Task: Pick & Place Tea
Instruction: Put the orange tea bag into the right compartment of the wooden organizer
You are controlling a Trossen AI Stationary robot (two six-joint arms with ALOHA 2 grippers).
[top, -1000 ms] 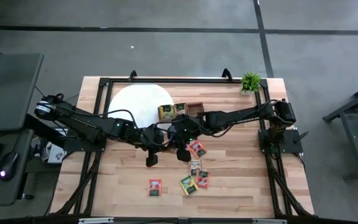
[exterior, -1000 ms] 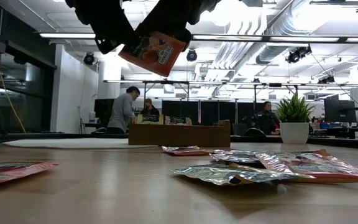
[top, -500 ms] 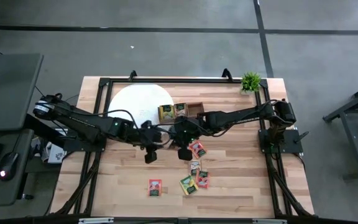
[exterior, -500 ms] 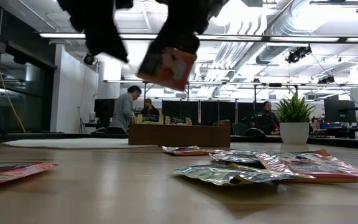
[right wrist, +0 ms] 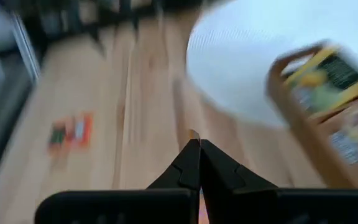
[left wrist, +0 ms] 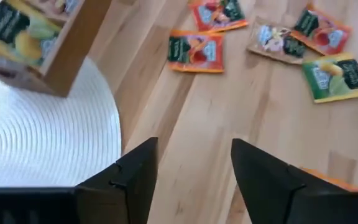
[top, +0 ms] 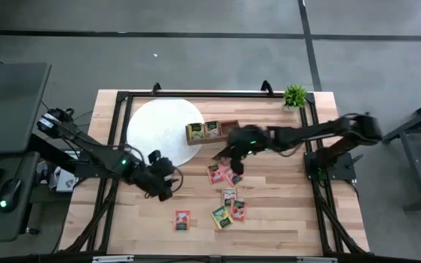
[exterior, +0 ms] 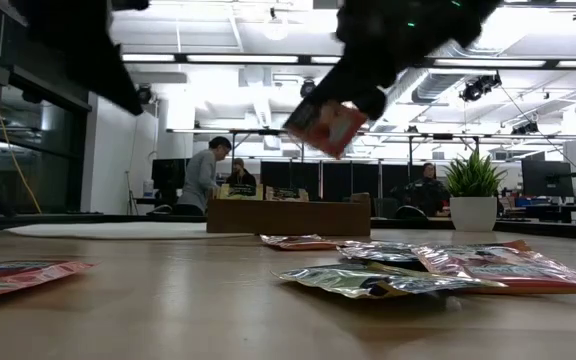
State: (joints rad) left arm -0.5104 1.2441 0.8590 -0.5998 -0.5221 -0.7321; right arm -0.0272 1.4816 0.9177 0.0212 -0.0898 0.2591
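A red tea packet (exterior: 326, 127) hangs in the air in front of the wooden tray (top: 229, 126), with my right gripper (right wrist: 194, 146) shut on it. From above the same red packet (top: 214, 173) shows at the far end of the loose pile. Several more tea packets (top: 231, 197) lie flat on the table, and one red packet (top: 183, 219) lies apart to the left. Yellow-green packets (top: 196, 132) stand in the tray. My left gripper (left wrist: 194, 146) stands open over bare wood near the white mat (top: 163, 124), with nothing between its fingers. My right gripper pinches the red packet between its two shut fingers at the upper right corner (exterior: 353, 103). The fingers slant down from the table's right and far side. The packet hangs tilted below them, clear of the table. In the right wrist view only a thin orange edge (right wrist: 193, 134) shows at the fingertips.
A small potted plant (top: 294, 95) stands at the far right corner. A black frame (top: 196, 93) runs round the table's edges. People sit at desks in the room beyond the table. Bare wood lies between the mat and the loose packets.
My left gripper has opened, let go of the red packet and drawn back toward the table's left and near edges. My right gripper has kept the packet, carried it toward the right and the tray and sunk a little. The packet now hangs lower and more tilted.
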